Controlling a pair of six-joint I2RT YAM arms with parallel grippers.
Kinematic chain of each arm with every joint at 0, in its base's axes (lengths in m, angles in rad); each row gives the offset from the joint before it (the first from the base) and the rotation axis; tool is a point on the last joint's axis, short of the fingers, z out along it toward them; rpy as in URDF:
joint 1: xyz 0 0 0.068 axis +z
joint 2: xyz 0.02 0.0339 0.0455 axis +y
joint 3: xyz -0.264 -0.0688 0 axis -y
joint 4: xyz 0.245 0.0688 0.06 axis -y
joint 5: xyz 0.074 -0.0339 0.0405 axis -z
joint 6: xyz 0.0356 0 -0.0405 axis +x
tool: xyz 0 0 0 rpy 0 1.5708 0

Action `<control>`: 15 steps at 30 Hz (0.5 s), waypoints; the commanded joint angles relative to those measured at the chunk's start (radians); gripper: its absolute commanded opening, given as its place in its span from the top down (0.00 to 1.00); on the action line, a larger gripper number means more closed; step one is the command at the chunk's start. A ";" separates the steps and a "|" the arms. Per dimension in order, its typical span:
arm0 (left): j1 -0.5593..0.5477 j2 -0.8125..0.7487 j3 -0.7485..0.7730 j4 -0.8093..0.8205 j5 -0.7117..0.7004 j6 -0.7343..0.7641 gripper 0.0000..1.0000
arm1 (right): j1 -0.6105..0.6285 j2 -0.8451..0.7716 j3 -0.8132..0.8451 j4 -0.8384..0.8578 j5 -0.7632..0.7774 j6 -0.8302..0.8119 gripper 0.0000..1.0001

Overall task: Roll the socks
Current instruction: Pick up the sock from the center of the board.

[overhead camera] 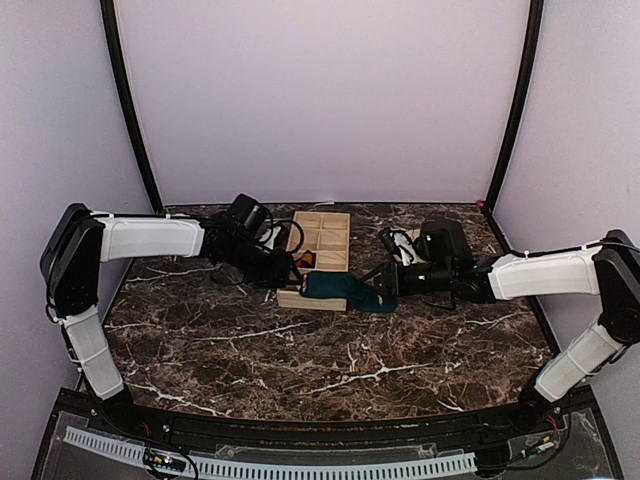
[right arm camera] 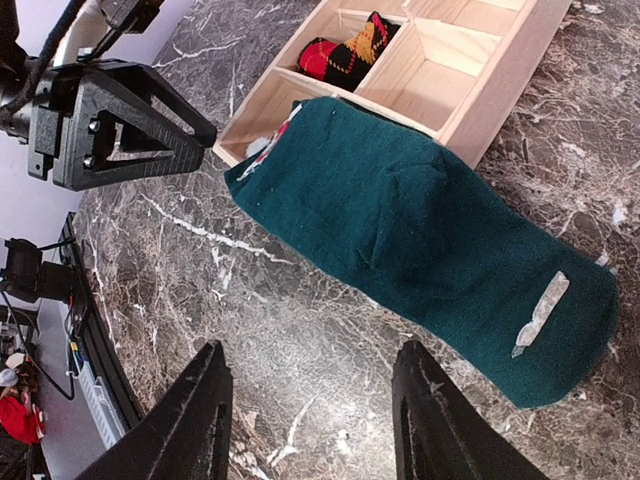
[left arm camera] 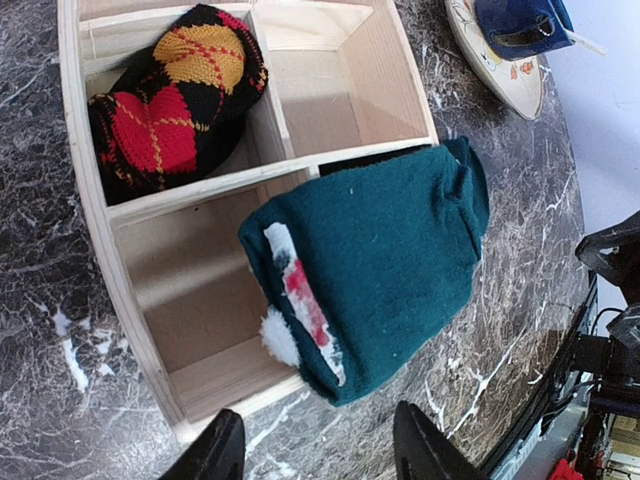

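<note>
1. The teal sock (right arm camera: 430, 230) lies flat and unrolled. One end is draped over the near corner of the wooden compartment tray (left arm camera: 90, 200) and the rest stretches out on the marble worktop (right arm camera: 300, 340).
2. From the left wrist, the end over the tray shows a white-and-red patch and a tuft of white fluff. From the right wrist, the far end carries a pale strip.
3. The argyle sock (left arm camera: 175, 100) sits bundled in a tray compartment next to that corner, so I judge that one finished and the teal one the job in hand.
4. The left fingers (left arm camera: 215, 450) are spread and hold nothing, poised at the tray's near edge beside the sock's draped end.
5. The right fingers (right arm camera: 205, 420) are also released and empty, hovering above the worktop beside the sock's middle.
6. To do this well, I would first draw the sock fully off the tray rim onto the flat worktop. A roll started across that wooden edge would likely come out loose or catch.
7. Then I would pin one end with one set of fingers, pinch both layers at the other end, and turn it over tightly. I'd keep the fabric square so the roll does not skew.
</note>
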 commanded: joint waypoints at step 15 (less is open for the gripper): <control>-0.013 0.146 0.200 -0.080 -0.057 0.061 0.46 | 0.008 -0.006 0.029 0.013 0.007 -0.022 0.50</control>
